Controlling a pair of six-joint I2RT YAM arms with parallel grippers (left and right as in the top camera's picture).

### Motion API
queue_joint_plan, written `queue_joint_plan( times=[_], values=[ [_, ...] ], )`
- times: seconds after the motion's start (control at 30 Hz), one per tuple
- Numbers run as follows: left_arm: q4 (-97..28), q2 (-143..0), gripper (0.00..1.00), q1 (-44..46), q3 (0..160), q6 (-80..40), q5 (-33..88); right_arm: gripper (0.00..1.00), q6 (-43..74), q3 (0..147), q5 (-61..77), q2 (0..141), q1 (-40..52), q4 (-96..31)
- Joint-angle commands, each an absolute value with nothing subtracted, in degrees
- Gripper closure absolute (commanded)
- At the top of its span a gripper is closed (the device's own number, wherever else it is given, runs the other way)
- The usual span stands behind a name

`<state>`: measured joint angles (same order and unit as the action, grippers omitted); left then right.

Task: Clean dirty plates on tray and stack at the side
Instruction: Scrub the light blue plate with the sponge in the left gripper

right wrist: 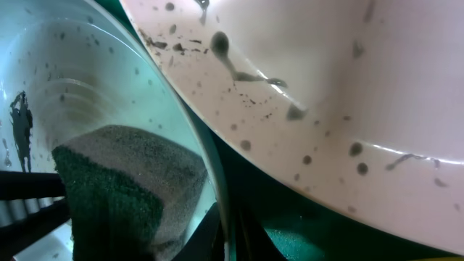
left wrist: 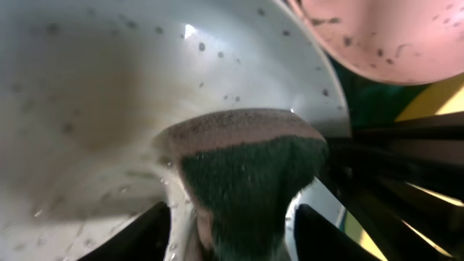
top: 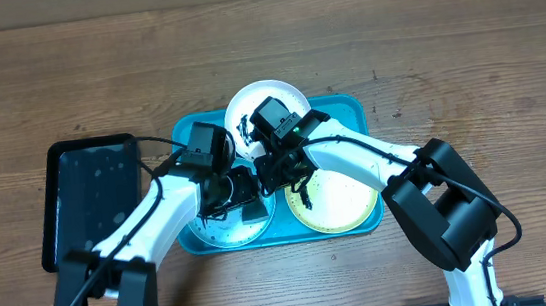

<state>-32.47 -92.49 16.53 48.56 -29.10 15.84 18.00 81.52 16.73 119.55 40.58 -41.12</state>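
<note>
The turquoise tray (top: 349, 107) holds three plates. The white plate (top: 278, 96) lies at the back, speckled with dark smears (right wrist: 326, 87). The yellow-green plate (top: 346, 202) lies front right. The light blue plate (top: 223, 234) is front left and tilted up. My right gripper (top: 268, 178) is shut on its rim (right wrist: 225, 230). My left gripper (top: 240, 200) is closing on a green-and-tan sponge (left wrist: 246, 181), which presses against the wet inner face of the light blue plate (left wrist: 87, 94). The right wrist view shows the same sponge (right wrist: 123, 188) against that face.
A smaller black tray (top: 92, 201), wet with droplets, lies left of the turquoise tray. Both arms cross over the tray's middle, close together. Bare wooden table surrounds the trays.
</note>
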Motion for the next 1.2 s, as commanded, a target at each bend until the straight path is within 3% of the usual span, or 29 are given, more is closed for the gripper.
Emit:
queue_joint_plan(
  times=[0.0, 0.13, 0.43, 0.47, 0.53, 0.93, 1.17],
  values=[
    [-31.90, -94.39, 0.55, 16.91, 48.03, -29.85, 17.56, 0.92, 18.02, 80.99, 16.75, 119.68, 40.82, -40.99],
    [-32.45, -94.39, 0.73, 16.80, 48.07, -29.82, 15.75, 0.92, 18.02, 80.99, 16.73, 119.68, 40.82, -40.99],
    [-35.46, -94.39, 0.84, 16.73, 48.07, -29.85, 6.90, 0.92, 18.02, 80.99, 16.56, 119.68, 40.82, -41.10],
    [-36.67, -94.39, 0.91, 16.73, 48.07, -29.82, 3.38, 0.92, 18.00, 80.99, 16.53, 119.68, 40.82, -41.23],
    [-38.13, -94.39, 0.95, 16.73, 48.07, -29.85, -1.23, 0.92, 17.98, 80.99, 16.53, 119.68, 40.82, -41.23],
    [-44.16, -94.39, 0.96, 16.73, 48.07, -29.56, -28.21, 0.93, 17.87, 80.99, 16.49, 119.68, 40.82, -41.43],
    [-42.57, -94.39, 0.96, 16.67, 48.60, -28.34, -33.65, 0.95, 17.78, 80.99, 15.03, 119.68, 40.82, -42.26]
  ],
)
